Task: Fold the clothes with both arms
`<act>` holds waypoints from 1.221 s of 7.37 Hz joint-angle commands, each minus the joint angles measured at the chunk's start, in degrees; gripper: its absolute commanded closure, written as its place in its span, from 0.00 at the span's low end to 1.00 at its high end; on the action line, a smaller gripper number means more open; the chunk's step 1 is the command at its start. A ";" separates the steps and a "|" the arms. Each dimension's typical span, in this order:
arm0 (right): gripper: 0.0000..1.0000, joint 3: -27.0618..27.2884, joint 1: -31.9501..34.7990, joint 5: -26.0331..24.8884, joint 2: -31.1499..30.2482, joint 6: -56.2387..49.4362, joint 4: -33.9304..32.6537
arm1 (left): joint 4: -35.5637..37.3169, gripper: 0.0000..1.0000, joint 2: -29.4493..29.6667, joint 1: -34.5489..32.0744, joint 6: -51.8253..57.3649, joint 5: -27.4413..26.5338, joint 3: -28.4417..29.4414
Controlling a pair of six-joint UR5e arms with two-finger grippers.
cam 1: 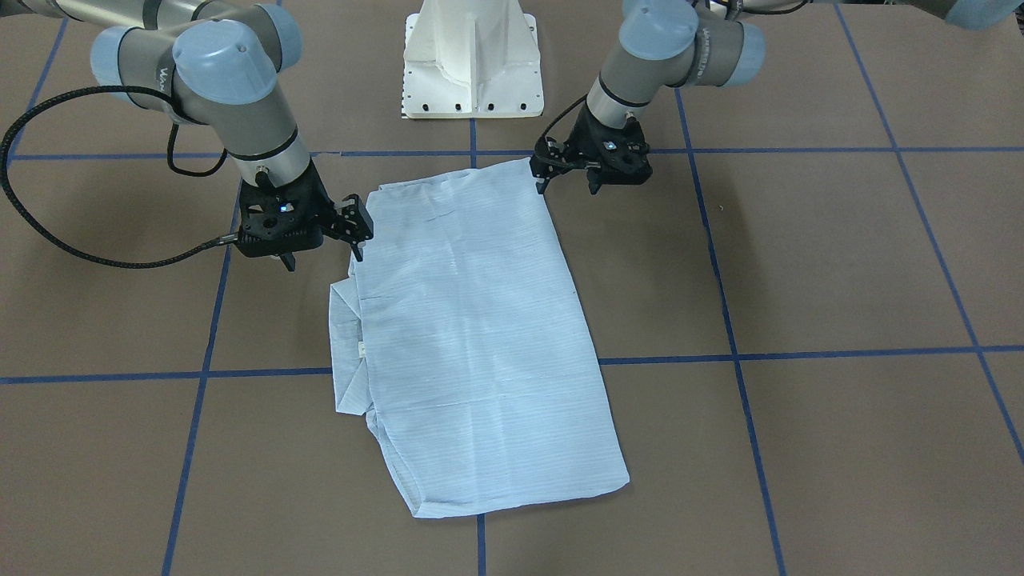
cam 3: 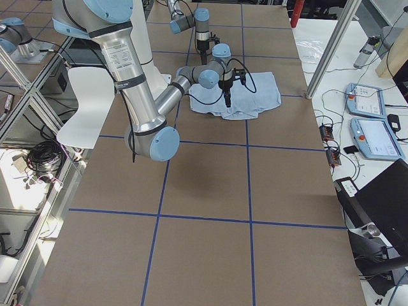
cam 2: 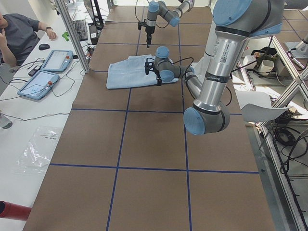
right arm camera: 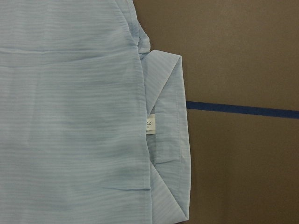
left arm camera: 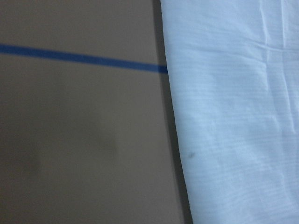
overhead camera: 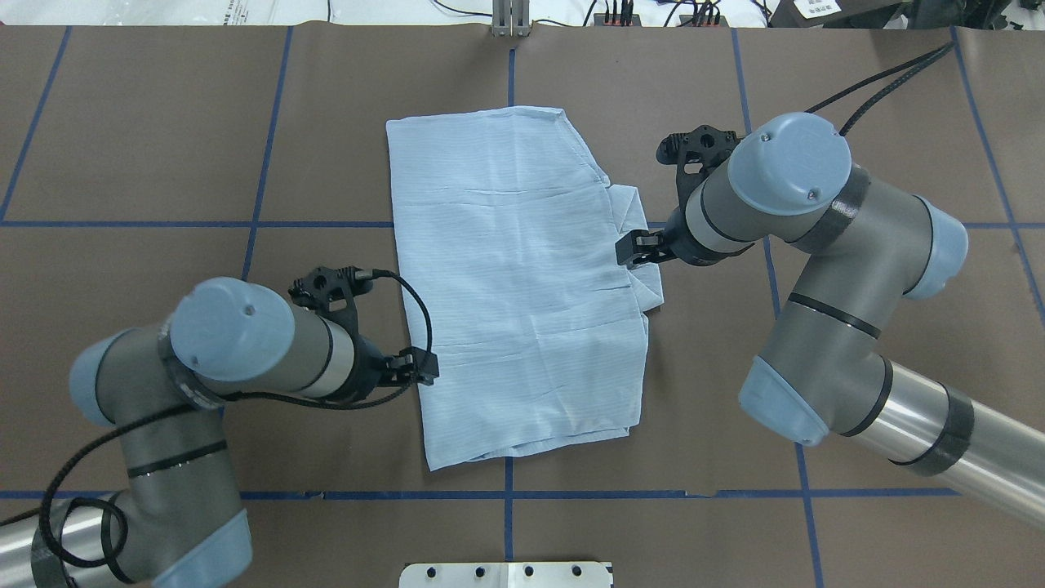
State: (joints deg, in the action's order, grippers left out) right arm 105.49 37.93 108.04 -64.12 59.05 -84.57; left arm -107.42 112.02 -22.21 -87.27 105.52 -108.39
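Folded shirt lies flat mid-frame on the table. We see the left gripper and right gripper both spread open by its upper corners. The right wrist and front views show the collar label.

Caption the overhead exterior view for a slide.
Left gripper and right gripper flank a folded light blue striped shirt on the brown table.

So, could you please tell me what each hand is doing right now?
Left hand: open, holding nothing.
Right hand: open, holding nothing.
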 commanded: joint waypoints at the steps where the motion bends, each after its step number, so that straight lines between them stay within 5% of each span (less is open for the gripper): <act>1: 0.00 0.06 -0.22 -0.20 -0.04 0.10 -0.06 | 0.98 0.00 1.00 4.28 -3.78 -3.03 0.28; 4: 0.00 0.06 -0.40 -0.20 -0.04 0.10 0.02 | 0.63 0.22 2.84 5.87 -3.70 -4.54 3.34; 6: 0.00 0.06 -0.40 -0.20 -0.04 0.10 0.02 | 0.45 0.22 3.38 5.87 -3.61 -4.45 4.32; 9: 0.00 0.06 -0.40 -0.20 -0.04 0.10 0.02 | 0.36 0.35 3.47 6.39 -3.61 -4.36 4.85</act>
State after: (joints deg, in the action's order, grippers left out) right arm 105.56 37.53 107.81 -64.16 59.18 -84.55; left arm -107.02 115.41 -15.97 -90.88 101.15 -103.82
